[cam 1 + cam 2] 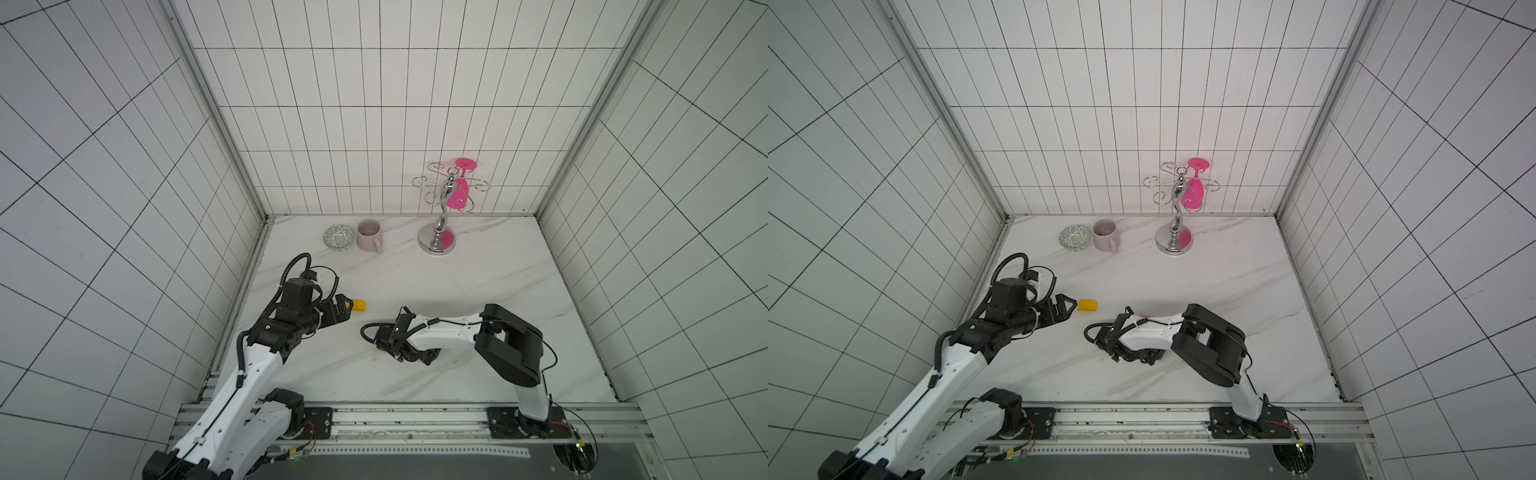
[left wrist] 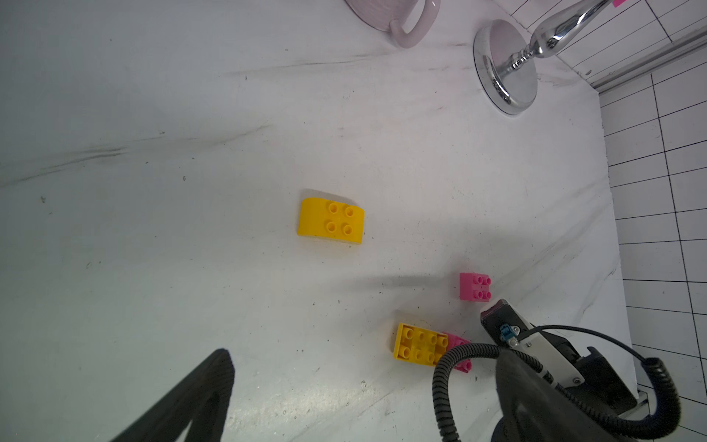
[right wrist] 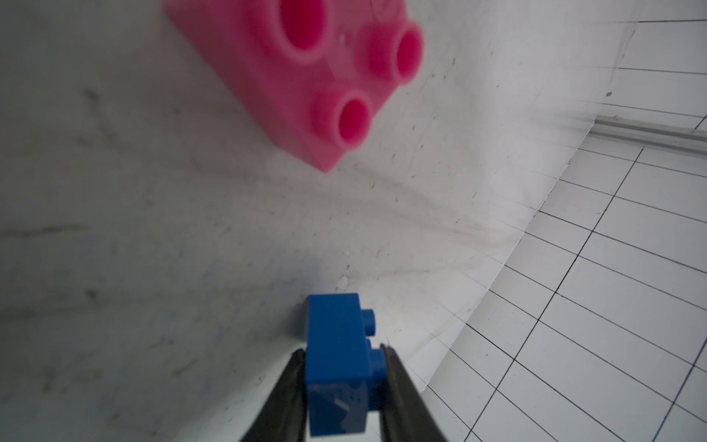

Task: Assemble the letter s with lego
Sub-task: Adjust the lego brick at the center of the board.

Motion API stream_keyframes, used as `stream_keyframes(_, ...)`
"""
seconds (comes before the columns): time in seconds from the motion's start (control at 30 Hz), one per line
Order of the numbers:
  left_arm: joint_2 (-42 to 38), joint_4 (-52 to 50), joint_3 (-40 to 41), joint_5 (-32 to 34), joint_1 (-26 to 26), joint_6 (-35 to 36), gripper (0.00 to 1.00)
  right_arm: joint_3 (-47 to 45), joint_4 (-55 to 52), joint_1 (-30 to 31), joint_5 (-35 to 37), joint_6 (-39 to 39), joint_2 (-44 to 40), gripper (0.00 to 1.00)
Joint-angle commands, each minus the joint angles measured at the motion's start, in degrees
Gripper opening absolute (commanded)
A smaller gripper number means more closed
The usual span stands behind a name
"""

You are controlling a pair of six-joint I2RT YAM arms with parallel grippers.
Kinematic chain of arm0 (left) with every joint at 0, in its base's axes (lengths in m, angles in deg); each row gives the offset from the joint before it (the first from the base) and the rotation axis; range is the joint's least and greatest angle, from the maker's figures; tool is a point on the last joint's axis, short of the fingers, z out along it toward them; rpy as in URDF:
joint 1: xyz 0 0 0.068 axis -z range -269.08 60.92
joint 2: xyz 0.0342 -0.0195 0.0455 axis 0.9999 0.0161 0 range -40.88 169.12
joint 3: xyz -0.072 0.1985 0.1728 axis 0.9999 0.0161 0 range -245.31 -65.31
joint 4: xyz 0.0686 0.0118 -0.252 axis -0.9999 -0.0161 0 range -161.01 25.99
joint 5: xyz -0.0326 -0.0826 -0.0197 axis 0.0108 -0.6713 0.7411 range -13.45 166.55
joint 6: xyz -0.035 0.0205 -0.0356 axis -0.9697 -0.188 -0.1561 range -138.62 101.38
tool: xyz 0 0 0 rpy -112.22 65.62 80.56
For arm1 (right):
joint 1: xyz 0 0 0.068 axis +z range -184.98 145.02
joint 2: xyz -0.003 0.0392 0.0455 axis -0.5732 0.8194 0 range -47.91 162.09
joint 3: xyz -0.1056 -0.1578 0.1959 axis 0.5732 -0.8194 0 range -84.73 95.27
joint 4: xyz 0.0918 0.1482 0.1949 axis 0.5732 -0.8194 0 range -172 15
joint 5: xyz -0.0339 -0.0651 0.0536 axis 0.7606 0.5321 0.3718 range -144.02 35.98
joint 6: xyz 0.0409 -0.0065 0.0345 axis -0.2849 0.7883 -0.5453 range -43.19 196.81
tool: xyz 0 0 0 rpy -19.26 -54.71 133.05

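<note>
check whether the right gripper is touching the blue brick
Touching. In the right wrist view the blue brick sits clamped between the fingers of the right gripper, no gap on either side.

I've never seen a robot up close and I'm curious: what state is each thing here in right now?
left gripper: jaws open, empty.
right gripper: jaws shut on blue cube.
blue cube: gripped, studs sideways.
rounded yellow brick: loose, studs up.
long yellow brick: flat, studs up, pink cube touching it.
second pink cube: alone, loose.
mug: upright, empty.
bowl: upright, empty.
pink goblet: hanging upside down on rack.
</note>
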Motion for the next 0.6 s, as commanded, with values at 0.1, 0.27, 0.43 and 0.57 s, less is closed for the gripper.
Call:
stream_keyframes(0.1,-0.85,-0.72,-0.77,2.06,-0.07,-0.63,0.99,3.39,-1.08,3.34,-5.76,-3.65,-4.49,0.55)
stream_keyframes(0.27,-1.15,-0.88,-0.87,2.42,-0.07,-0.75,0.99,3.98,1.15,1.03,-14.43,-3.11,-13.54,0.64)
stream_keyframes(0.43,-1.14,-0.81,-0.88,2.29,-0.07,-0.7,0.99,0.66,4.97,-9.94,-31.04,5.1,-21.76,0.64)
stream_keyframes(0.57,-1.15,-0.54,-0.69,2.16,-0.07,-0.65,0.99,-4.8,7.58,-18.56,-44.1,13.37,-24.16,0.63)
